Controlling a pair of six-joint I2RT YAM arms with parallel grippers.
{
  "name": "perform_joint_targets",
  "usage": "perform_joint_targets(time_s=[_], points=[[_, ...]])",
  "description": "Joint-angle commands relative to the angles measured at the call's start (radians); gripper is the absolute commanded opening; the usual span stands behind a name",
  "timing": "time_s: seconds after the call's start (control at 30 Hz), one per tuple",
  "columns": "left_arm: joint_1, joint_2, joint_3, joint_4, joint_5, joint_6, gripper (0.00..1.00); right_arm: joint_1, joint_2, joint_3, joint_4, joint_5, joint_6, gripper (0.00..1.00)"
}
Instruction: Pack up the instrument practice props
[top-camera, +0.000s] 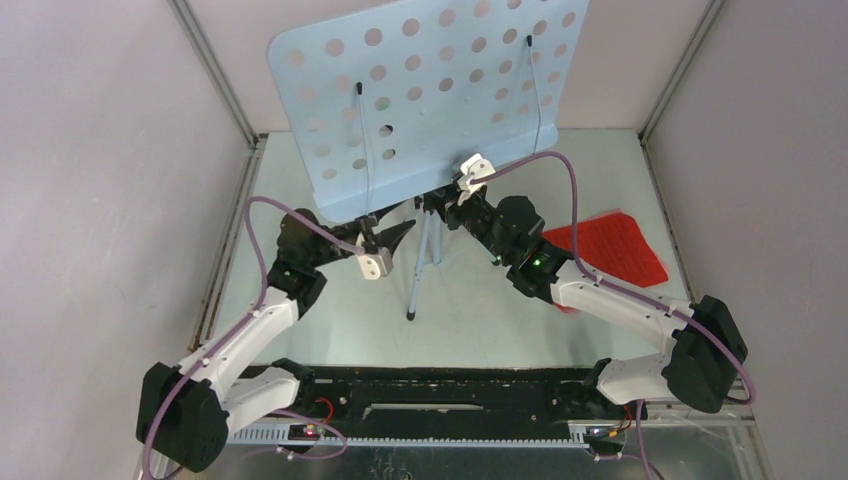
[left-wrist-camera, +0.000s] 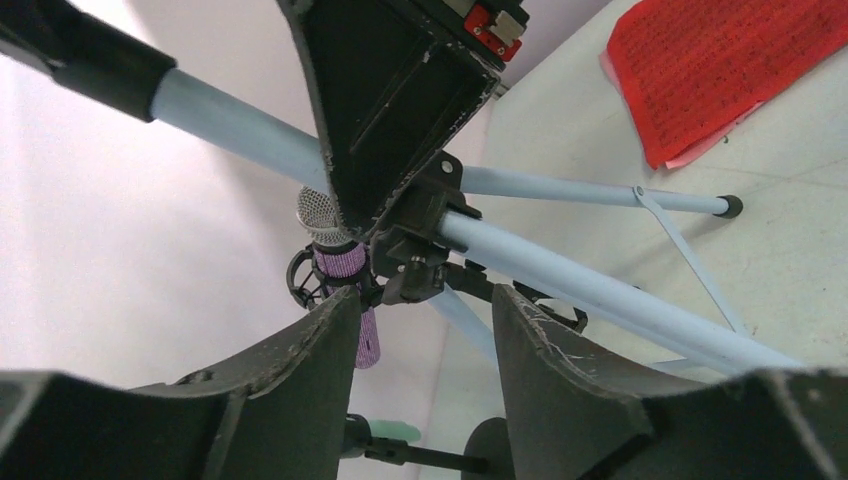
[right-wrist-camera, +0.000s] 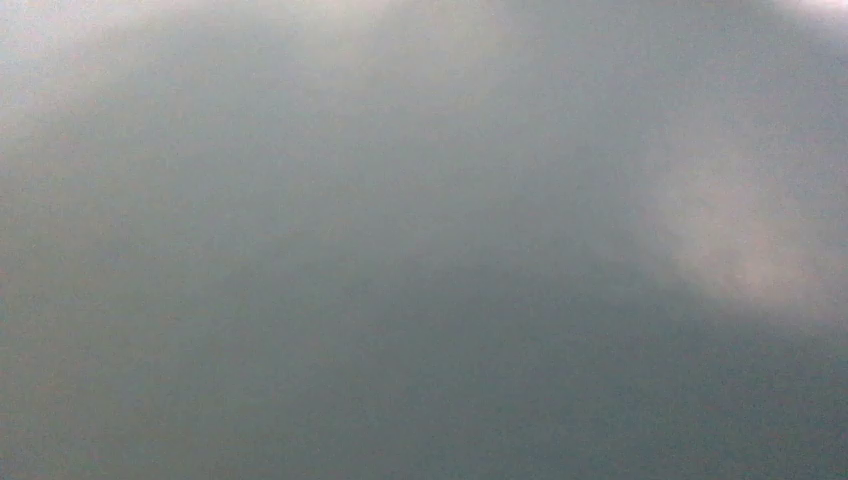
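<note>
The pale blue perforated music desk (top-camera: 430, 90) stands tilted on the blue-grey tripod (top-camera: 425, 262) at the table's middle. My left gripper (top-camera: 400, 234) is open and empty just left of the tripod's upper legs; its jaws (left-wrist-camera: 425, 320) frame the black hub (left-wrist-camera: 420, 235) without touching it. My right gripper (top-camera: 445, 205) reaches under the desk to the tripod's top; one black finger (left-wrist-camera: 390, 90) meets the hub, its grip unclear. The glittery purple microphone (left-wrist-camera: 345, 275) sits in a black mount (left-wrist-camera: 300, 280). The mint microphone (left-wrist-camera: 402, 432) shows low. Red score sheets (top-camera: 612, 248) over pink lie right. The right wrist view is a grey blur.
Pale enclosure walls with metal corner posts (top-camera: 215, 85) close in the table on three sides. A black rail (top-camera: 450, 385) runs along the near edge between the arm bases. Purple cables (top-camera: 570, 185) loop from both wrists. A tripod foot (left-wrist-camera: 732, 207) rests near the sheets.
</note>
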Motion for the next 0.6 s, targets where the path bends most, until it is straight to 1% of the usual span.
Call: perform_joint_targets(time_s=[0.0, 0.17, 0.57], points=[[-0.028, 0.036, 0.073, -0.068, -0.022, 0.114, 0.57, 0.052, 0.009, -0.015, -0.135, -0.112, -0.009, 0.00], [-0.039, 0.059, 0.084, -0.106, -0.057, 0.161, 0.57, 0.055, 0.009, -0.015, -0.138, -0.115, 0.003, 0.00], [-0.039, 0.076, 0.127, -0.104, -0.084, 0.176, 0.53, 0.061, 0.010, -0.015, -0.143, -0.115, 0.004, 0.00]])
